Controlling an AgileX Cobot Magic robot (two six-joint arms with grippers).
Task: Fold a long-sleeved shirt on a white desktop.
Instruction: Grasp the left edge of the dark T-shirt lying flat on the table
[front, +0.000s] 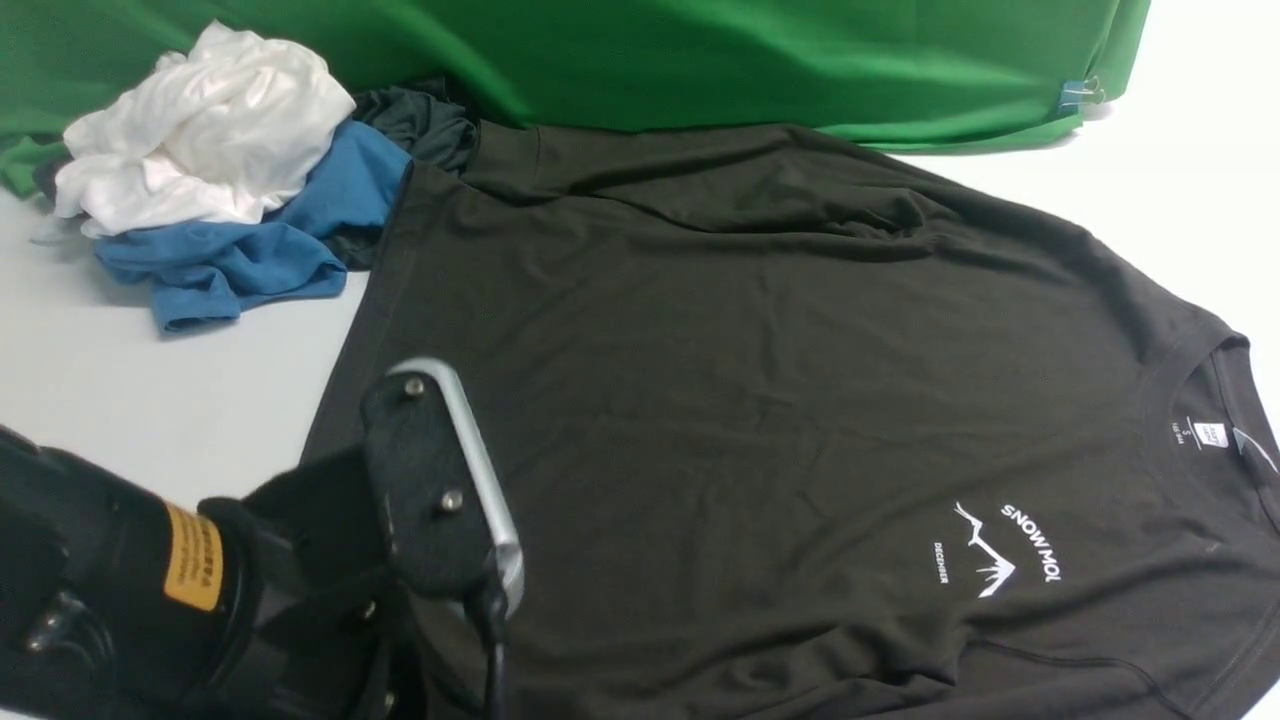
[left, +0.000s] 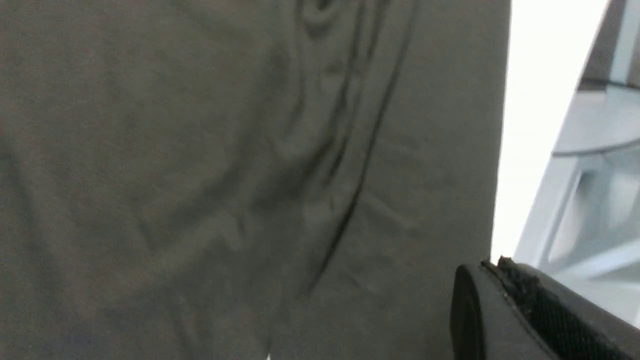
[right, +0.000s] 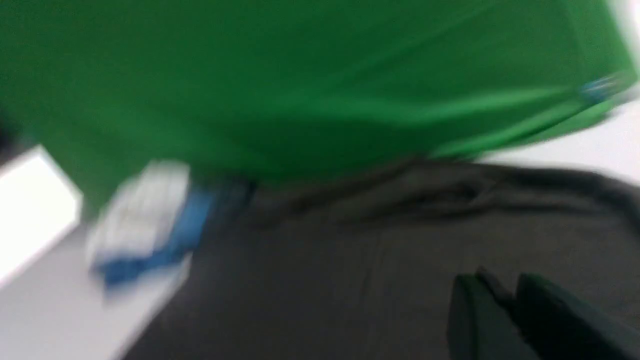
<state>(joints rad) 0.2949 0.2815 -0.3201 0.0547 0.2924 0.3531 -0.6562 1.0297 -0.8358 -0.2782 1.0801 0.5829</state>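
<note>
The long-sleeved shirt (front: 760, 380) is black and lies spread flat on the white desktop (front: 120, 380). Its white logo (front: 1000, 555) and collar (front: 1215, 400) are toward the right. My left arm (front: 300, 560) reaches in low at the lower left, over the shirt's near left part. In the left wrist view my left gripper (left: 492, 265) is shut, with its tips well above the shirt (left: 225, 175) beside the cloth's straight edge. The right wrist view is blurred. There my right gripper (right: 500, 282) hovers over the shirt (right: 350, 260) with its fingers close together and no cloth seen between them.
A white garment (front: 200, 130), a blue garment (front: 260, 240) and a dark grey one (front: 420, 120) are piled at the back left. A green cloth backdrop (front: 750, 60) runs along the back. Past the shirt's edge a strip of desktop (left: 525, 125) gives way to a metal frame (left: 590, 175).
</note>
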